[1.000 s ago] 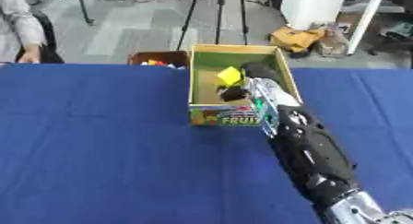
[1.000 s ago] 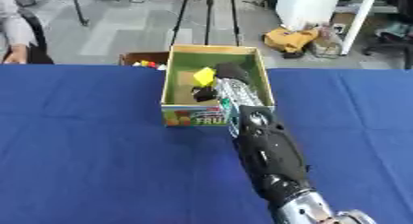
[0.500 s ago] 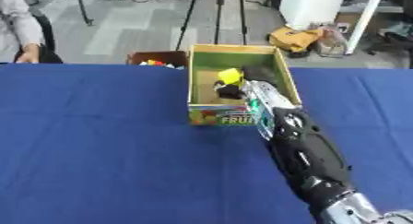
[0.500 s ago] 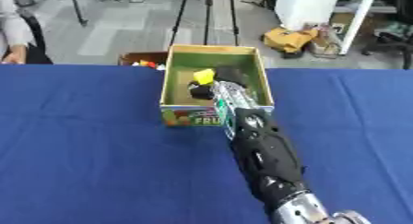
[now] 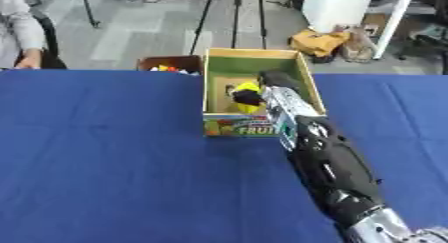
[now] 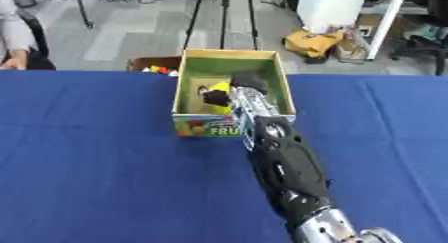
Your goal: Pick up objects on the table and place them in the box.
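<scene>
The robot's right arm reaches up from the lower right across the blue cloth-covered table (image 5: 105, 157) and into the open cardboard box with the green lining and the printed fruit label on its near wall (image 5: 299, 72). The right hand (image 5: 273, 82) is inside the box, over its right half, the wrist crossing the near rim just right of the label. Its fingers are opening to let go of a small yellow object, which sits low in the box near the middle of the floor — whether it rests on the floor or is lifted off it cannot be told.

The box stands at the far edge of the table, its back wall level with that edge. To its left the blue cloth lies open all the way to the near edge; to its right there is also open cloth. The left side of the box interior, by the left wall, is free of the hand.

Beyond the far edge, just left of the box, a brown bin holding coloured things (image 5: 166, 64) stands on the floor
</scene>
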